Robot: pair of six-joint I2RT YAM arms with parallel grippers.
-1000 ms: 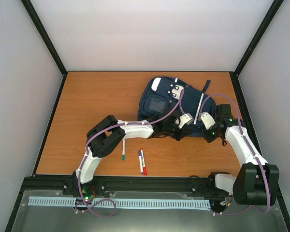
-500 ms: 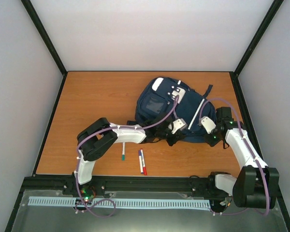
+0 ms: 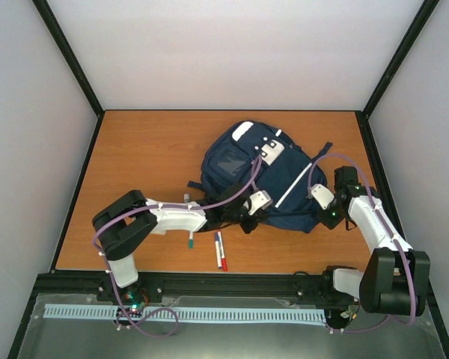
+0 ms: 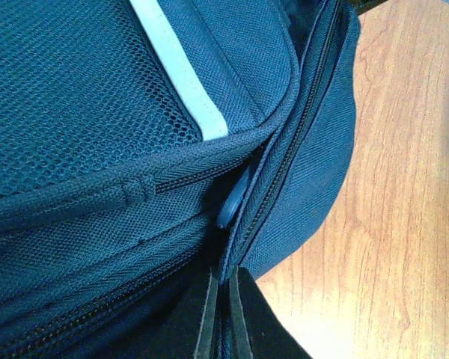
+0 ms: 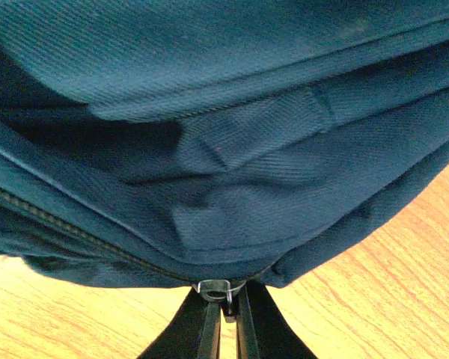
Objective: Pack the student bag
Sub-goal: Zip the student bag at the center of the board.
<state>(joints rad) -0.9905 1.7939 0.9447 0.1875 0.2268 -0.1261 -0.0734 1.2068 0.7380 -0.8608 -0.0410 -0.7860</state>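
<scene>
The student bag [image 3: 243,161] lies flat on the wooden table, navy with a thin white stripe [image 3: 292,187] and white-grey patches. My left gripper [image 3: 253,218] is at its near edge. In the left wrist view the left gripper [image 4: 224,283] is shut on the bag's fabric edge beside a zipper track, just below a blue rubber zipper pull [image 4: 232,206]. My right gripper [image 3: 316,215] is at the bag's near right corner. In the right wrist view the right gripper [image 5: 226,305] is shut on the small metal zipper pull hanging from the slider [image 5: 213,287].
A green-capped pen [image 3: 191,239] and two pens, blue and red [image 3: 220,251], lie on the table near the front edge, left of the bag. Black frame posts and grey walls bound the table. A dark strap [image 3: 323,147] trails off the bag's right side.
The left arm has drawn back toward the left and front, dragging the bag's near edge with it. The bag has shifted left and turned. The right gripper has followed slightly, still shut.
</scene>
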